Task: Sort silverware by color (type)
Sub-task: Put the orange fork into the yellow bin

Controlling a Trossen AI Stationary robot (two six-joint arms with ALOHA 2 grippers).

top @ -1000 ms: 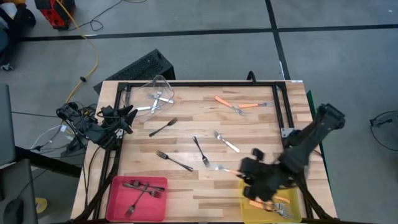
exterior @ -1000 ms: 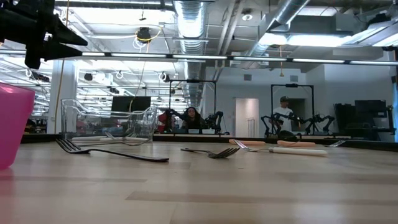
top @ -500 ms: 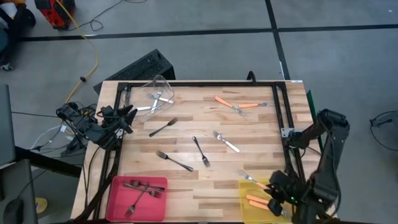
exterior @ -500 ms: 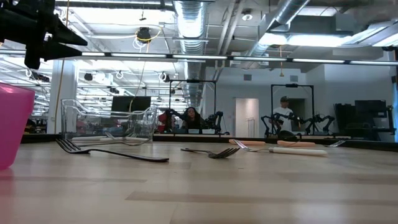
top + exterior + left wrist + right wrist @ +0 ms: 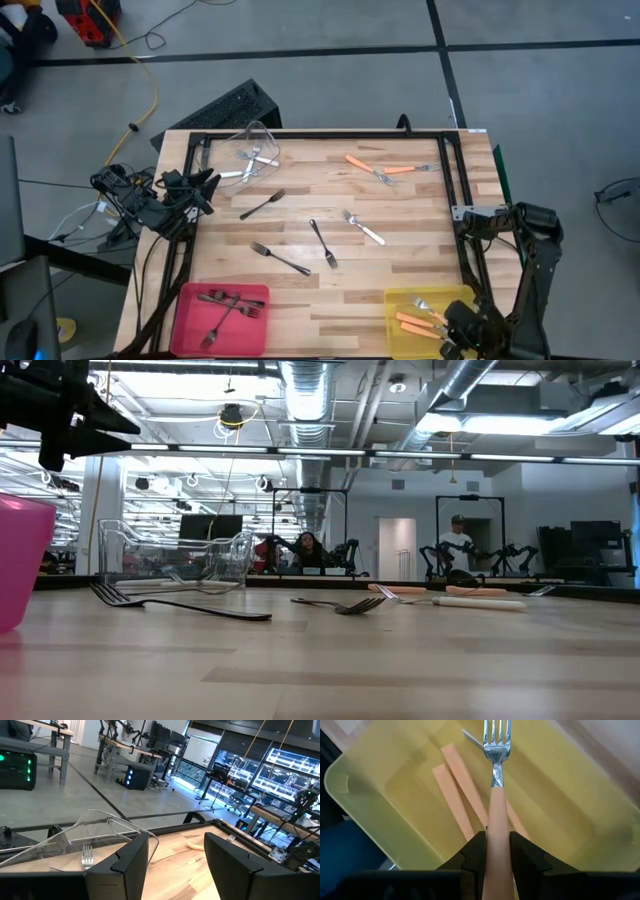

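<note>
Right gripper (image 5: 497, 852) grips orange-handled fork (image 5: 496, 795) over yellow bin (image 5: 375, 815).

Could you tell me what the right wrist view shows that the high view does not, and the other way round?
Only the right wrist view shows the right gripper shut on an orange fork, prongs forward, above three orange handles.

Only the high view shows the whole table: the pink bin with dark forks, the clear bin, loose forks, and the left arm waiting at the table's left edge.

Both show the yellow bin with orange forks inside.
</note>
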